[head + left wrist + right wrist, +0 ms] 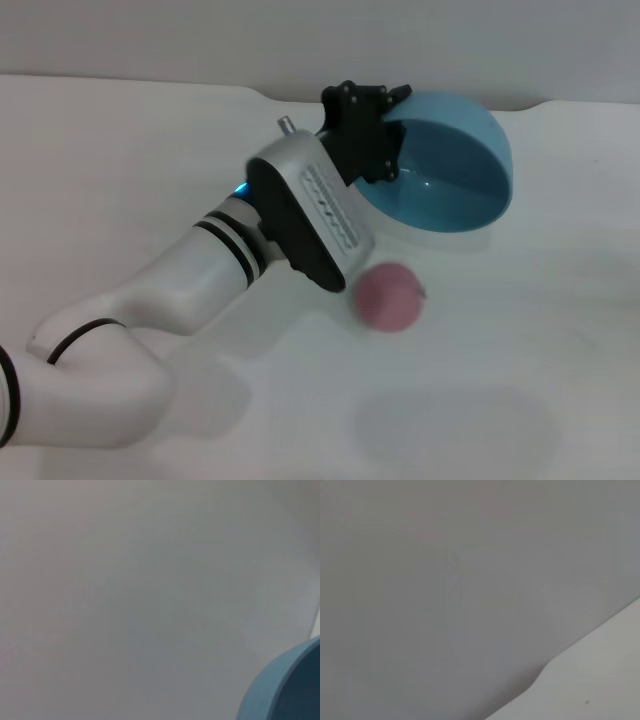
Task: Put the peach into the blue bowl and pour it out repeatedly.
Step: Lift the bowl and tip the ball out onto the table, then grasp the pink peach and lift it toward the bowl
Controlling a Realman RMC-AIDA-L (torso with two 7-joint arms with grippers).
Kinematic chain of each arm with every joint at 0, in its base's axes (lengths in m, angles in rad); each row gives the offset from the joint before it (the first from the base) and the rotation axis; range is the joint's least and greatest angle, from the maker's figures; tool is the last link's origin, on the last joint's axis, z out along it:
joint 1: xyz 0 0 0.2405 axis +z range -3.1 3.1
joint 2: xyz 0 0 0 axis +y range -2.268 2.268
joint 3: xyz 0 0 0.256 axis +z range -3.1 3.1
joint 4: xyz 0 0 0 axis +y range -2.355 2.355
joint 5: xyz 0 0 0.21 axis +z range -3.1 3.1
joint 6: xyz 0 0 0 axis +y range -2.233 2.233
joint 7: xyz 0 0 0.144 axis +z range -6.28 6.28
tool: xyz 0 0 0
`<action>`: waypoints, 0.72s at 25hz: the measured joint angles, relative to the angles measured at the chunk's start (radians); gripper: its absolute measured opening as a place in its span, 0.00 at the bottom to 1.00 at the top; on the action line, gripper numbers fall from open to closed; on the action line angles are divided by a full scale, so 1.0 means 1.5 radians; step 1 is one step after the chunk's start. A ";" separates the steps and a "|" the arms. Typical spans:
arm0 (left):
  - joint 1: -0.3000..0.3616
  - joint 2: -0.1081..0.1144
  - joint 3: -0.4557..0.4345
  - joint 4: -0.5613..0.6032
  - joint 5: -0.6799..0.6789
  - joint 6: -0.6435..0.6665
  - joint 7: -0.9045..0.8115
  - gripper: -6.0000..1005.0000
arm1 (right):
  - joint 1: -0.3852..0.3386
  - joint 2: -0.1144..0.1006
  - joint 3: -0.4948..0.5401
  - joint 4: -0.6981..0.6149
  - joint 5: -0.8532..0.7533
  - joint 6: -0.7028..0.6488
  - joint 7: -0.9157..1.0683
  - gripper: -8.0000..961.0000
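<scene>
The blue bowl (445, 165) is tipped on its side at the back of the white table, its glossy opening facing the front. My left gripper (385, 135) is shut on the bowl's left rim, holding it tilted. The pink peach (388, 297) is moving in front of the bowl, below its opening and just right of my left wrist. In the left wrist view only a curved piece of the blue bowl (287, 687) shows against the grey wall. The right gripper is out of view.
The white table (520, 400) runs out toward the front and right of the peach. A grey wall stands behind the table's back edge (150, 85). The right wrist view shows the wall and a corner of the table (600, 680).
</scene>
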 joint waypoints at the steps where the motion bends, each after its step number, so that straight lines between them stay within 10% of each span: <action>1: -0.001 0.000 0.002 0.001 0.000 0.001 0.021 0.00 | 0.000 0.000 0.000 0.000 0.000 -0.001 0.000 0.52; 11: -0.016 0.000 -0.019 -0.003 -0.064 0.004 -0.028 0.00 | -0.002 0.002 -0.003 0.000 0.000 -0.010 -0.003 0.52; 18: -0.030 0.007 -0.229 0.017 -0.099 0.196 -0.168 0.00 | 0.020 0.002 -0.048 0.002 -0.005 -0.015 -0.029 0.52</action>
